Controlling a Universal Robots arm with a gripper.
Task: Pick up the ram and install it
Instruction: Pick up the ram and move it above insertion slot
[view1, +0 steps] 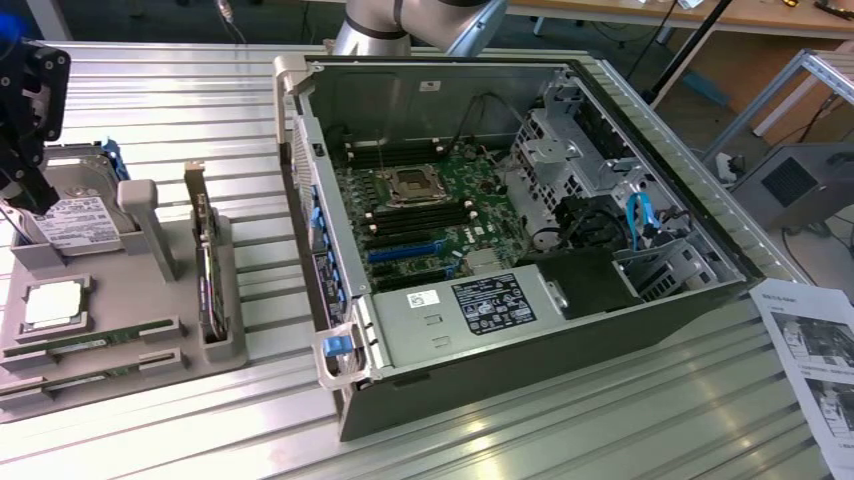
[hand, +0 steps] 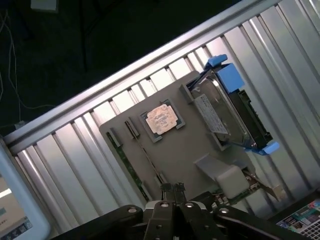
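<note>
Claw (view1: 30, 190) hovering over the grey parts tray (view1: 220, 345), carrying nothing!
Fingertips (hand: 166, 188) look pinched together; the ram (view1: 100, 338) lies slotted in the tray.

The tray (view1: 134, 298) sits at the exterior view's left, holding the drive (view1: 74, 215) farthest back, with the processor (view1: 54, 305) and ram sticks (view1: 100, 336) nearer. The case (view1: 534, 390) lies to its right, and a sheet (view1: 814, 350) lies beyond.

Green ram (view1: 100, 333), grey tray (hand: 185, 150).
</note>
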